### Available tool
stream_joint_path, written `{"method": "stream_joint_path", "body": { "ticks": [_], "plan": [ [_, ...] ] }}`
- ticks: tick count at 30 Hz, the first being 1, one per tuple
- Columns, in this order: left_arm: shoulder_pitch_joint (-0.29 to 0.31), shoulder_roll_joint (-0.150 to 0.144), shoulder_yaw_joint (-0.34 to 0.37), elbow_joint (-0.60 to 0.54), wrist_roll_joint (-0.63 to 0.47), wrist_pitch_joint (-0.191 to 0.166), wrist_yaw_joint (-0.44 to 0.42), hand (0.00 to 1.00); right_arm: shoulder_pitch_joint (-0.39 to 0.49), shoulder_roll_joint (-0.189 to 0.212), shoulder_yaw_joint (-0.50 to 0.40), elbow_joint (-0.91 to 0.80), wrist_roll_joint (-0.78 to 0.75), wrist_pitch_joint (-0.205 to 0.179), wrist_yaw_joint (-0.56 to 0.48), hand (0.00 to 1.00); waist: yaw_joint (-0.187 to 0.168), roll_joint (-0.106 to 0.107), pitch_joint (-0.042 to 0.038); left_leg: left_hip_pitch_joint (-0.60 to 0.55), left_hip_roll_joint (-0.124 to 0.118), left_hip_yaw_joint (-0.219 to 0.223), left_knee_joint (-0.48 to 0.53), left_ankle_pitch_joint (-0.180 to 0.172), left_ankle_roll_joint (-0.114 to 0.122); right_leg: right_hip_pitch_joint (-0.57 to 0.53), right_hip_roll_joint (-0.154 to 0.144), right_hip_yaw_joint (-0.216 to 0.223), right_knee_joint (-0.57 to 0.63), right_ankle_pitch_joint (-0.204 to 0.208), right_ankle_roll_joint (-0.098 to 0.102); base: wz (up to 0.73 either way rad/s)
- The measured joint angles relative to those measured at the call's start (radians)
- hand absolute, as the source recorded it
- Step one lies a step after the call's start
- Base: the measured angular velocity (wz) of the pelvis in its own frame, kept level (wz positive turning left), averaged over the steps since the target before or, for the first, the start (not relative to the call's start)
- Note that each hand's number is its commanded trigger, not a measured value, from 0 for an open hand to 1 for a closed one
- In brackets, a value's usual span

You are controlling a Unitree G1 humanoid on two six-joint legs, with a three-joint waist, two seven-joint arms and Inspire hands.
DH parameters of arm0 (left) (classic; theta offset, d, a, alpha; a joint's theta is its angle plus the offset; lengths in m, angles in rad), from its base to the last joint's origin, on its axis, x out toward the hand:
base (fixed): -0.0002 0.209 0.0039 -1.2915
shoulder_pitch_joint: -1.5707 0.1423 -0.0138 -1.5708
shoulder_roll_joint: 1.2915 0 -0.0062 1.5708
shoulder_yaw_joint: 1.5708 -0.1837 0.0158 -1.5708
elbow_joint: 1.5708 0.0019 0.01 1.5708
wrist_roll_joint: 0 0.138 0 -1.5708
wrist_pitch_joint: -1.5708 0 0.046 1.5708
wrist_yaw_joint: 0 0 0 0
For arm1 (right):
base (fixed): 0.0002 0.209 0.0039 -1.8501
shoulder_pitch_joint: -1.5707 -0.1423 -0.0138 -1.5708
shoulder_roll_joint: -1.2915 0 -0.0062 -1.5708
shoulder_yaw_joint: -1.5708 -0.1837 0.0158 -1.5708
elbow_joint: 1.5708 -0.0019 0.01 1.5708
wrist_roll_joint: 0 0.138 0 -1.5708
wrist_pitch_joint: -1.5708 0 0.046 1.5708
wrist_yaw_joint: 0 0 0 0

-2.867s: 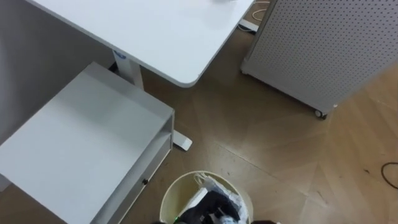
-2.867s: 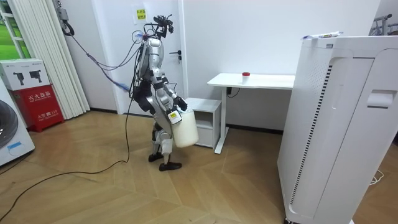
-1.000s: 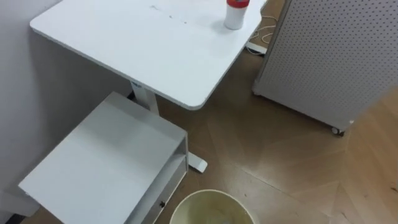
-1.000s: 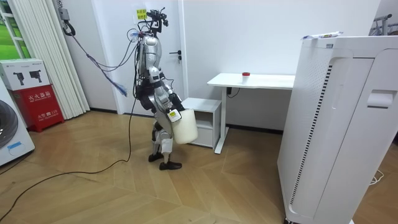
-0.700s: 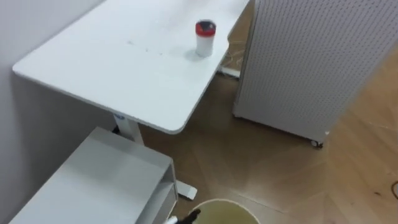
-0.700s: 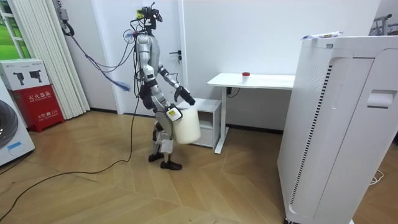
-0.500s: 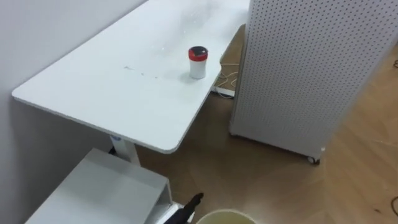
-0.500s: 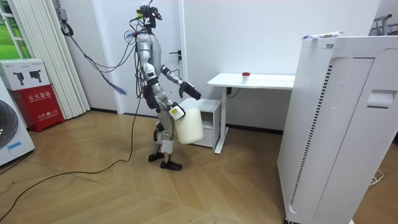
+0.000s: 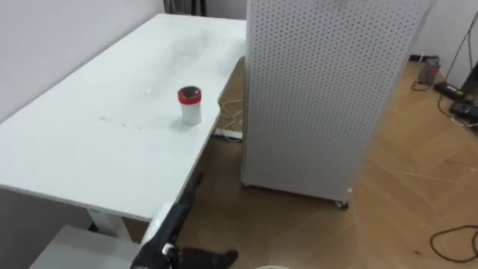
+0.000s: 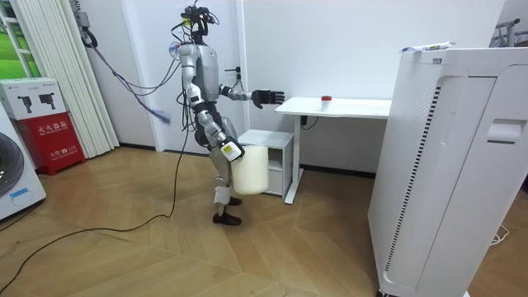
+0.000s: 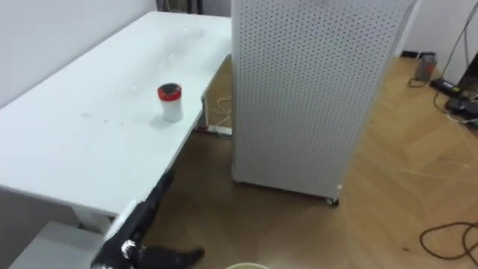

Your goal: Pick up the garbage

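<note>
White cup (image 9: 190, 105), red lid, upright on desk (image 9: 75, 157), near edge.

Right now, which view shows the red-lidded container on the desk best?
Left eye view: the red-lidded container stands upright on the white desk, near its edge, with lid and white body both clear. The right eye view shows it much the same. In the room view it is a small red spot on the desk top.
</note>
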Motion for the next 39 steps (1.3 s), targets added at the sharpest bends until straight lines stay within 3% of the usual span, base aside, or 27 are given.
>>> {"method": "stream_joint_path", "body": {
  "ticks": [4,13,32,36,39],
  "plan": [
    [0.030,0.009,0.009,-0.091,-0.024,-0.004,0.079,0.00,0.051,-0.004,-0.038,-0.050,-0.003,0.000,-0.013,1.00,-0.011,0.001,-0.0003,0.033,-0.012,-0.004,-0.031,-0.002,0.004,0.026,-0.002,-0.002,-0.027,-0.001,0.003,0.05],
    [0.028,0.008,0.007,-0.115,-0.041,-0.010,0.180,0.00,0.059,0.001,-0.037,-0.054,-0.014,0.000,-0.042,1.00,-0.013,0.007,0.0055,0.088,-0.019,-0.025,-0.089,0.002,0.010,0.076,-0.005,-0.012,-0.083,-0.014,0.009,0.05],
    [0.026,0.013,0.031,-0.114,-0.039,-0.014,0.283,0.00,0.081,0.024,-0.038,-0.055,-0.042,0.002,-0.059,1.00,-0.018,-0.006,0.0124,0.151,-0.014,-0.013,-0.155,0.002,0.010,0.141,0.001,-0.021,-0.139,-0.017,0.010,-0.01],
    [0.026,0.004,0.036,-0.114,-0.039,-0.014,0.294,0.00,0.084,0.028,-0.037,-0.059,-0.042,0.002,-0.054,1.00,-0.011,-0.011,0.0119,0.151,-0.015,-0.006,-0.144,0.002,0.010,0.135,0.000,-0.021,-0.134,-0.020,0.012,-0.08],
    [0.031,0.006,0.050,-0.107,-0.038,-0.014,0.294,0.00,0.084,0.032,-0.037,-0.062,-0.044,0.012,-0.048,1.00,0.001,-0.018,0.0127,0.124,-0.013,0.010,-0.053,-0.011,0.003,0.127,0.001,-0.023,-0.104,-0.040,0.007,-0.18]
  ]
}}
